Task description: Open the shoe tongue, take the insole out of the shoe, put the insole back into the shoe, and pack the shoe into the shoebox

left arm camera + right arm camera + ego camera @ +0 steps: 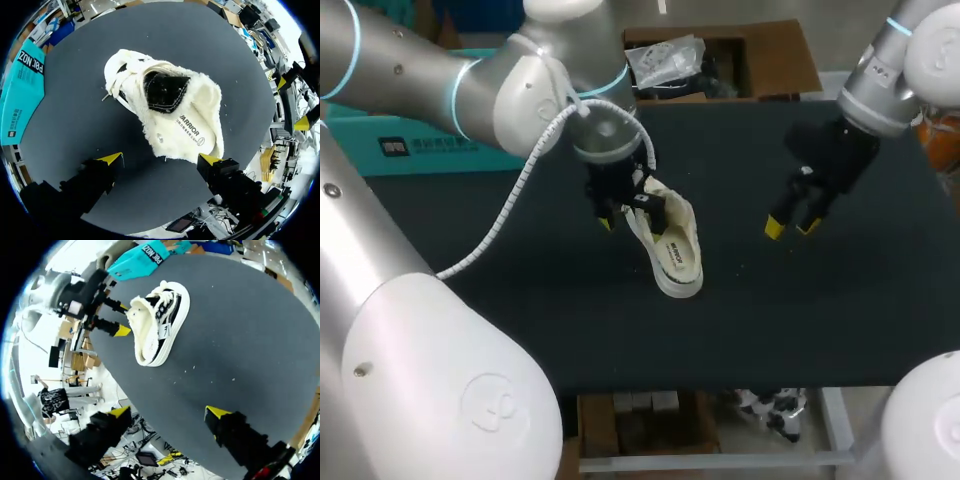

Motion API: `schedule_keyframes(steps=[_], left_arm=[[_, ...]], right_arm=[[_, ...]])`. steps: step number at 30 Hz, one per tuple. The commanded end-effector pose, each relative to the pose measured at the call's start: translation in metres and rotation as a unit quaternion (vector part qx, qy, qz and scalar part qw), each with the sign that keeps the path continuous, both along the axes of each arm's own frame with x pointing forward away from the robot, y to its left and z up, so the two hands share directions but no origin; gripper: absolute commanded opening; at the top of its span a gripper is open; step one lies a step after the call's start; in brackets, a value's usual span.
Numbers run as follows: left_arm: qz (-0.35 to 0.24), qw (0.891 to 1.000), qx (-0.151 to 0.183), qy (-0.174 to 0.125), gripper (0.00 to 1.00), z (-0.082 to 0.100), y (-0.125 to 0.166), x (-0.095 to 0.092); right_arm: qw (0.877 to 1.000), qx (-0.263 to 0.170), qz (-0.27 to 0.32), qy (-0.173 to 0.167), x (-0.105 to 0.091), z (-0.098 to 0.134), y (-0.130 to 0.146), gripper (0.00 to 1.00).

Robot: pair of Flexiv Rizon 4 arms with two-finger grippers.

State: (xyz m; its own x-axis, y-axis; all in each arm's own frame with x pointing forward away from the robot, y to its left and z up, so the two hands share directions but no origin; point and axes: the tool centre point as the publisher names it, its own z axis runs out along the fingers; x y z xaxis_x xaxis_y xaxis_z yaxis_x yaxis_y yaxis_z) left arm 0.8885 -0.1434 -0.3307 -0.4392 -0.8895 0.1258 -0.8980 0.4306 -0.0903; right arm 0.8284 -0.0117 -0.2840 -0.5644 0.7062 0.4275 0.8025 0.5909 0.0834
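Item: cream sneaker (672, 250), near the middle of the dark worktop (520, 320), upright on its sole with the opening turned up toward the left arm. Fleecy cream material (192, 127) spread over the opening's edge. Not possible to tell whether lining or a partly drawn insole. Dark tongue (165, 92) exposed beside the laces (120, 75).

Handling, as judged: light, soft, easily deformed. Expect the fleece and upper to fold and slip under a pinch. Expect the rubber sole rim and heel to hold firm. Take hold at the heel or sole rim to lift. Pinch the fleece edge only to draw it out.

Left claw (618, 212): spread wide, holding nothing, poised right over the opening end. Sneaker ahead of the two tips, not clamped between them.

Right claw (791, 226): also spread wide and empty, well apart from the sneaker, off to its side.

Teal box (420, 150), probably the shoebox: at the worktop's far left edge, well apart from the sneaker.
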Motion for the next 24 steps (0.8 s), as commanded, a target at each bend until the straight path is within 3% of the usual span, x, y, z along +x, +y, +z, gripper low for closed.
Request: schedule_keyframes(steps=[1, 7, 8, 11, 13, 15, 20, 21, 22, 24], left_arm=[[0.171, 0.976, 0.05, 0.125, 1.0, -0.012, -0.008, 0.008], [0.23, 0.97, 0.031, 0.077, 0.97, -0.018, -0.015, 0.006], [0.259, 0.963, 0.042, 0.063, 0.95, -0.02, -0.017, 0.006], [0.275, 0.96, 0.034, 0.046, 0.72, -0.025, -0.022, 0.007], [0.286, 0.957, 0.03, 0.035, 0.47, -0.026, -0.025, 0.006], [0.294, 0.955, 0.04, 0.019, 0.31, -0.025, -0.028, 0.004], [0.294, 0.955, 0.047, 0.0, 0.29, -0.025, -0.033, 0.003], [0.295, 0.954, 0.046, -0.002, 0.25, -0.026, -0.033, 0.003], [0.295, 0.954, 0.046, -0.002, 0.05, -0.026, -0.033, 0.003], [0.301, 0.952, 0.048, -0.007, 0.0, -0.026, -0.033, 0.003]], right_arm=[[0.99, -0.006, 0.121, -0.068, 0.002, -0.002, -0.008, 1.0], [0.981, -0.011, 0.173, -0.09, 0.002, -0.011, -0.021, 1.0], [0.979, -0.014, 0.179, -0.093, 0.001, -0.012, -0.021, 1.0], [0.977, -0.017, 0.189, -0.097, 0.0, -0.013, -0.026, 1.0], [0.977, -0.019, 0.191, -0.096, -0.001, -0.014, -0.028, 1.0], [0.976, -0.022, 0.192, -0.095, -0.002, -0.015, -0.029, 1.0], [0.976, -0.024, 0.193, -0.093, -0.004, -0.018, -0.035, 1.0], [0.977, -0.024, 0.193, -0.093, -0.004, -0.018, -0.036, 1.0], [0.977, -0.024, 0.193, -0.093, -0.005, -0.019, -0.036, 1.0], [0.977, -0.023, 0.192, -0.092, -0.006, -0.019, -0.038, 1.0]])
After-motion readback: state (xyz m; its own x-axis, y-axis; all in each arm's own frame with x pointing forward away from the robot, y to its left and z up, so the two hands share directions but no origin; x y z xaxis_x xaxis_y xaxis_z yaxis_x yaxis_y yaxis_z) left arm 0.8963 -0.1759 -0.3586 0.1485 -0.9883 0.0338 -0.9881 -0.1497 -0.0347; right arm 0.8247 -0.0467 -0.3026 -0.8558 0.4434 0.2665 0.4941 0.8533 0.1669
